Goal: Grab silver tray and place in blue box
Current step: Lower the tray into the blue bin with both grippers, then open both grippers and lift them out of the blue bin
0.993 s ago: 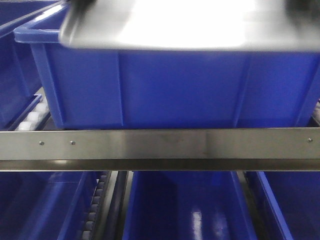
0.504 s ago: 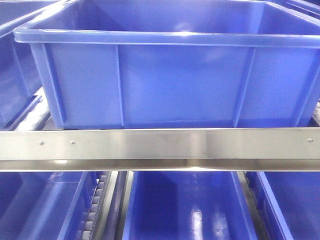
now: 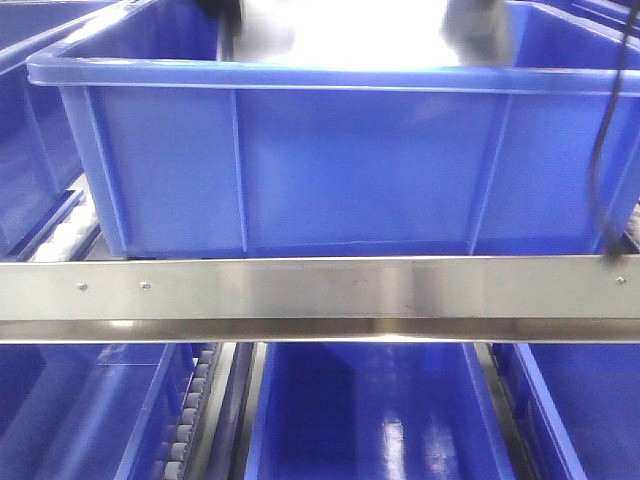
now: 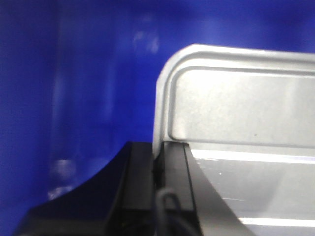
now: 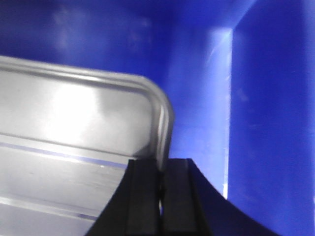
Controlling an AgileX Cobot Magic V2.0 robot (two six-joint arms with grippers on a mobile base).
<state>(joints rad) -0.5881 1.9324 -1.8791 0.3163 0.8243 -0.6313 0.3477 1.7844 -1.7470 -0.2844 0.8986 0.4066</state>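
The silver tray [image 4: 236,108] is held inside the blue box [image 3: 340,170], its shiny floor and rounded corners above the blue floor. My left gripper [image 4: 158,147] is shut on the tray's left rim. My right gripper [image 5: 161,164] is shut on the tray's right rim [image 5: 165,123]. In the front view the tray is a bright glare [image 3: 340,30] behind the box's front rim, with the dark left gripper [image 3: 222,8] and the right gripper [image 3: 478,25] at its two ends. The box's walls [image 5: 266,98] are close around the tray.
A steel rail [image 3: 320,290] runs across in front of the blue box. More blue crates sit below [image 3: 370,410] and at the left [image 3: 30,150]. White rollers [image 3: 60,235] line the shelf. A black cable [image 3: 605,150] hangs at the right.
One second ago the tray hung over the box's front rim. Half a second ago it was out of the front view. Now it and both grippers show behind the rim.
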